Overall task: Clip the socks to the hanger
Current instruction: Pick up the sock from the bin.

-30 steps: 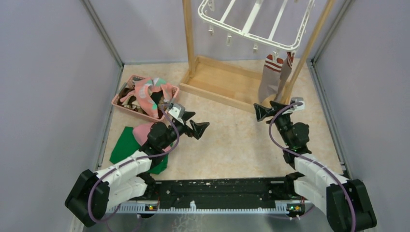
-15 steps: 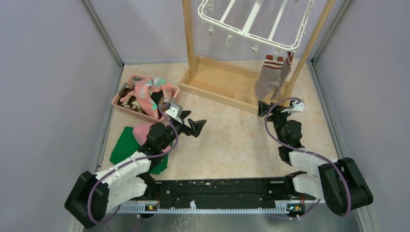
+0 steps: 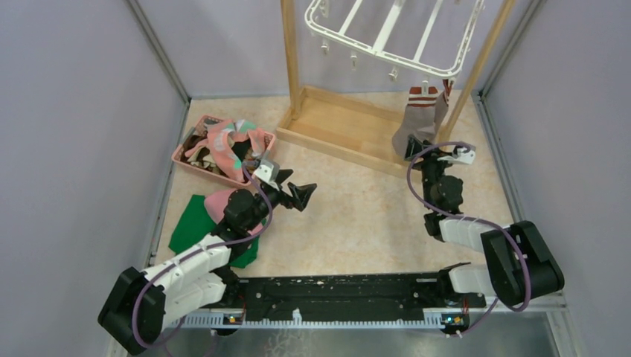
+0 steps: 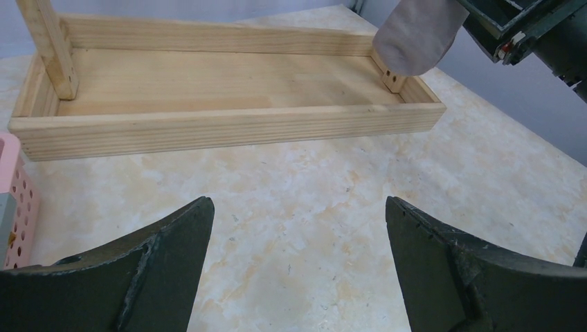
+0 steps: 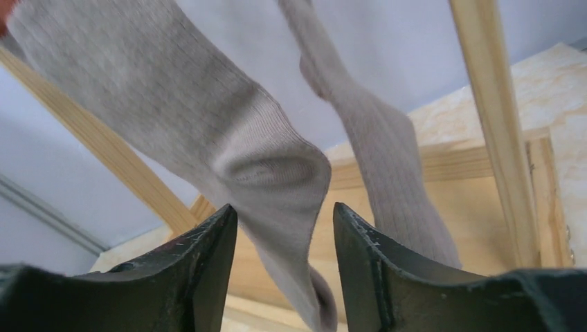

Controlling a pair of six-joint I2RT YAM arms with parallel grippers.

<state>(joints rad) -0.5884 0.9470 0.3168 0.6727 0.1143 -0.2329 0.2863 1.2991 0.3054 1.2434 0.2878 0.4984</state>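
sock (image 5: 263, 159) | grey, hanging from hanger (image 3: 387, 37) | heel between right hand (image 5: 285, 221) fingers (image 5: 208, 270)

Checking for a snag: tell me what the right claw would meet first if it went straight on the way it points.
The nearer grey sock: its heel hangs just ahead of the right claw. The second grey sock and wooden stand lie farther back; exact depth is unclear.

Narrower right tool (image 5: 284, 207), nearer the hanging sock (image 5: 228, 131)
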